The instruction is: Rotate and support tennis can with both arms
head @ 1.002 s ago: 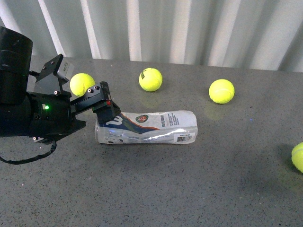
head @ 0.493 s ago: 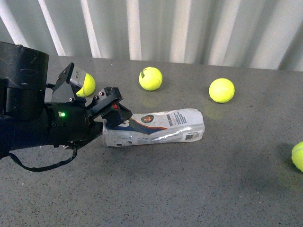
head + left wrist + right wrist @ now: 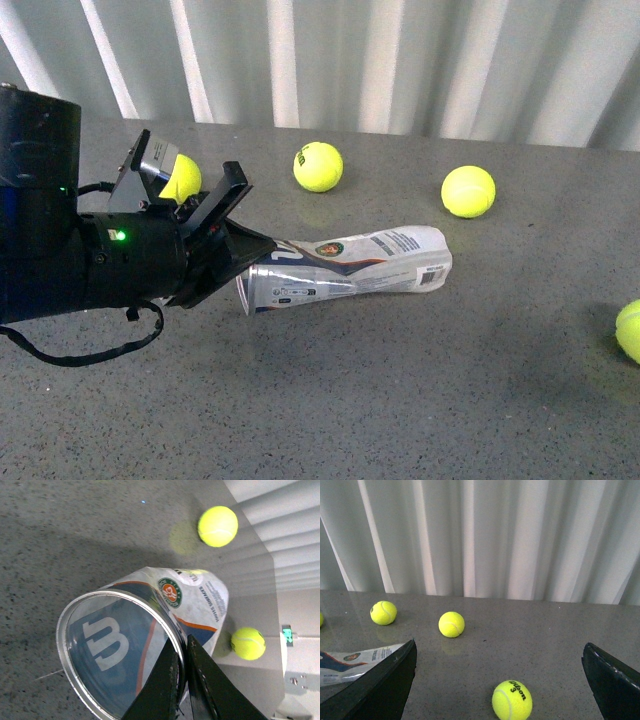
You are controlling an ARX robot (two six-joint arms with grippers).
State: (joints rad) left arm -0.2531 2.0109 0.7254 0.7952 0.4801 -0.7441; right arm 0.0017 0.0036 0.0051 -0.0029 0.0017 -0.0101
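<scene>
The speckled grey desk [image 3: 420, 400] is carrying everything. The bulky black left arm [image 3: 80, 265] is reaching in low and nearly level from the left. The tennis can [image 3: 350, 265], a clear, crumpled tube with a silver rim, is stretching rightward from the left gripper [image 3: 182, 649], which is pinching that rim, one finger inside and one outside. The right gripper [image 3: 500, 645] is hanging spread wide, away from the can.

The left arm [image 3: 70, 250], bulky and black with a green light [image 3: 120, 236] lit, reaches from the left edge toward the right. Its end effector [image 3: 258, 255] has both fingers [image 3: 167, 680] nearly together, pinching the can [image 3: 370, 262] by its rim. The right end effector [image 3: 499, 645] has its fingers [image 3: 380, 685] spread wide apart.
</scene>
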